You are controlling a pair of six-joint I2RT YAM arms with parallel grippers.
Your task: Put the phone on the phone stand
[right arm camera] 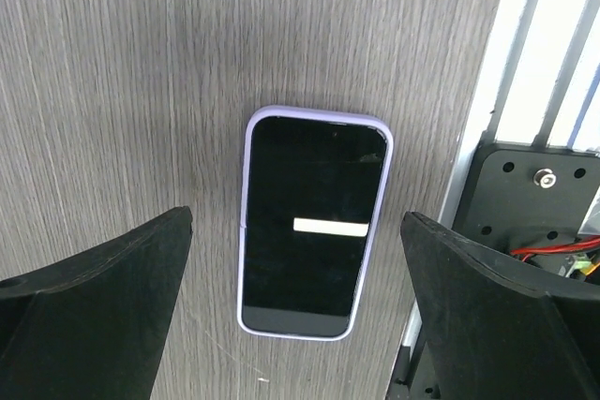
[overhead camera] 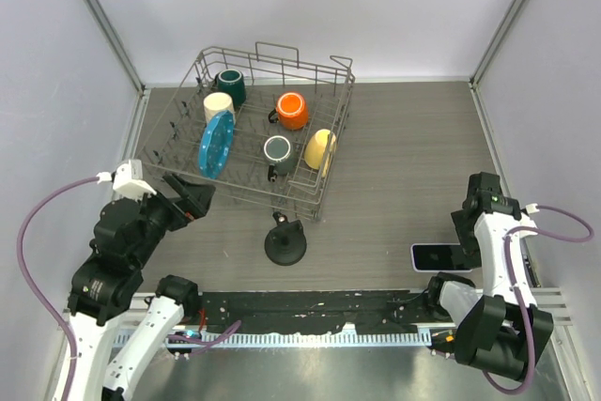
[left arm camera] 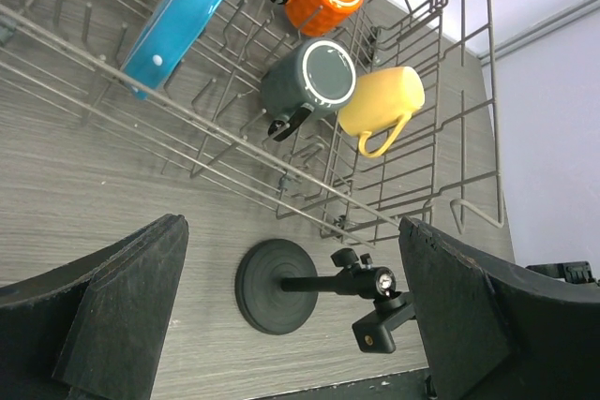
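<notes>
The phone (right arm camera: 314, 222) lies flat and screen-up on the wooden table, a pale lilac rim round its black glass. It shows at the near right (overhead camera: 436, 256) in the top view. My right gripper (right arm camera: 297, 219) hovers open above it, one finger on each side of the phone and neither touching it. The black phone stand (left arm camera: 277, 286) stands on its round disc base (overhead camera: 285, 241) in front of the rack, with its arm and clamp pointing back toward the rack. My left gripper (left arm camera: 291, 224) is open, off to the left of the stand (overhead camera: 192, 199), with nothing between its fingers.
A wire dish rack (overhead camera: 331, 159) fills the back middle, holding a blue plate (overhead camera: 216, 144) and orange (overhead camera: 292, 111), grey (overhead camera: 277, 150), yellow (overhead camera: 320, 148), cream and dark green mugs. A black rail (overhead camera: 310, 309) runs along the near edge. Walls close in on both sides.
</notes>
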